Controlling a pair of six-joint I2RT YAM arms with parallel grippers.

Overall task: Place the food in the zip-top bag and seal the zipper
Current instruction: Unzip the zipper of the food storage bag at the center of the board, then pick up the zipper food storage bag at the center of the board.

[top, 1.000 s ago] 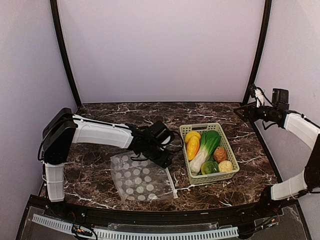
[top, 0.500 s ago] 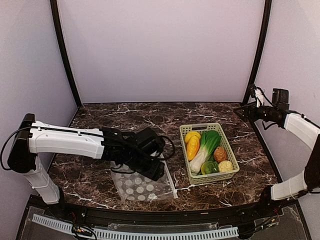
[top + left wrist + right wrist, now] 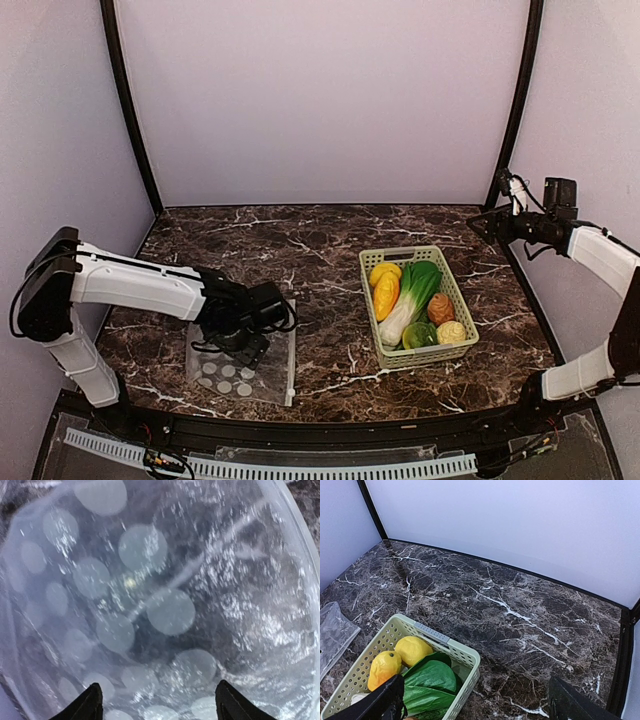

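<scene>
One marble table (image 3: 330,240). One dotted zip-top bag (image 3: 272,375), flat, near left. One green basket (image 3: 372,262) holding the food (image 3: 415,298). My left gripper (image 3: 157,707), spread, low over the bag: I should pinch one mouth layer only. Right gripper (image 3: 477,702), spread, raised far right.

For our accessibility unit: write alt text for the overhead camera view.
The left gripper reaches down over a flat clear polka-dotted plastic bag on a dark marble table. Toy produce fills a light green mesh basket to its right; the right gripper hangs raised at the far right.
</scene>
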